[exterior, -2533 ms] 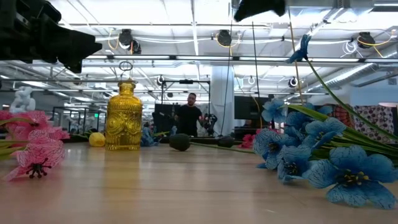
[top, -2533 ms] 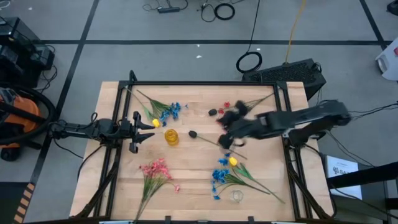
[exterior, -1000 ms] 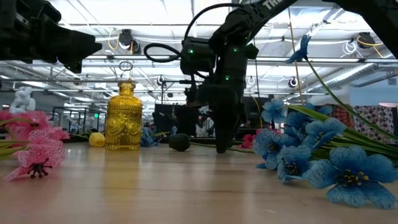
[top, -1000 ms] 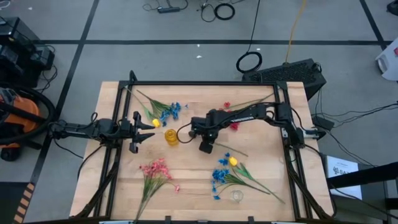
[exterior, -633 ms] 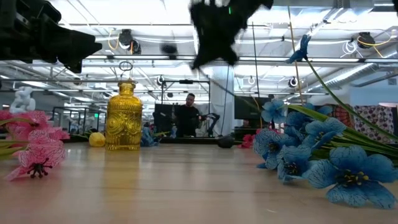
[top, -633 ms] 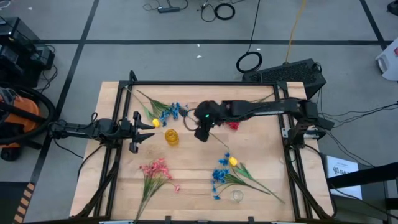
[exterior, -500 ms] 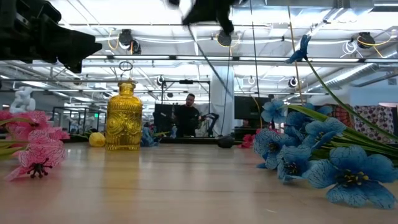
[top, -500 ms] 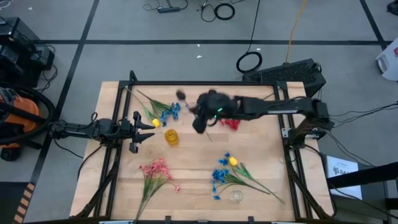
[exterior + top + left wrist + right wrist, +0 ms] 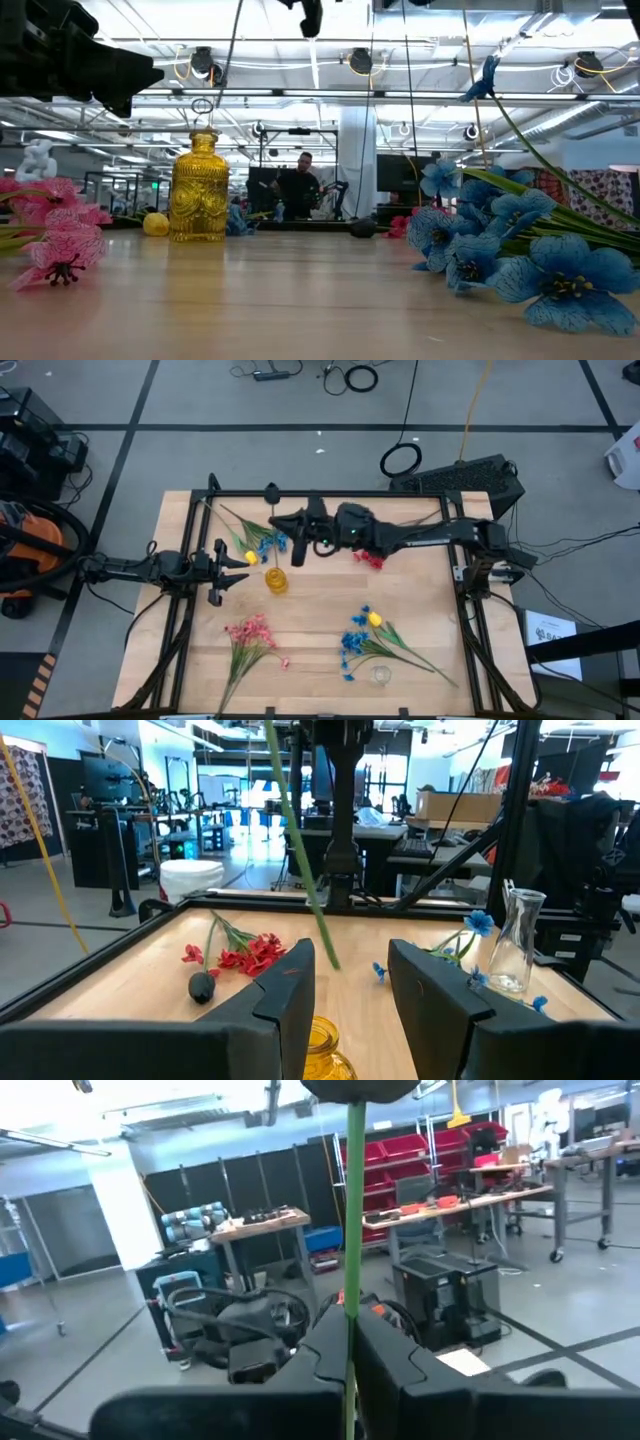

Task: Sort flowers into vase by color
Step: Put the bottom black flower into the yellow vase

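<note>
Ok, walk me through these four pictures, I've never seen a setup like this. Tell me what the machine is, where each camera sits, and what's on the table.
It is a robot with two dark arms at a wooden table. One camera looks straight down, one sits at table height, and one rides on each wrist.

The right gripper is raised over the far side of the table, shut on a dark-budded flower; its green stem runs between the fingers in the right wrist view. The left gripper waits open at the left, next to the yellow vase.

Lying on the table are a pink spray, a red spray, a blue and yellow bunch at the back, another at the front, and a clear glass vase.
</note>
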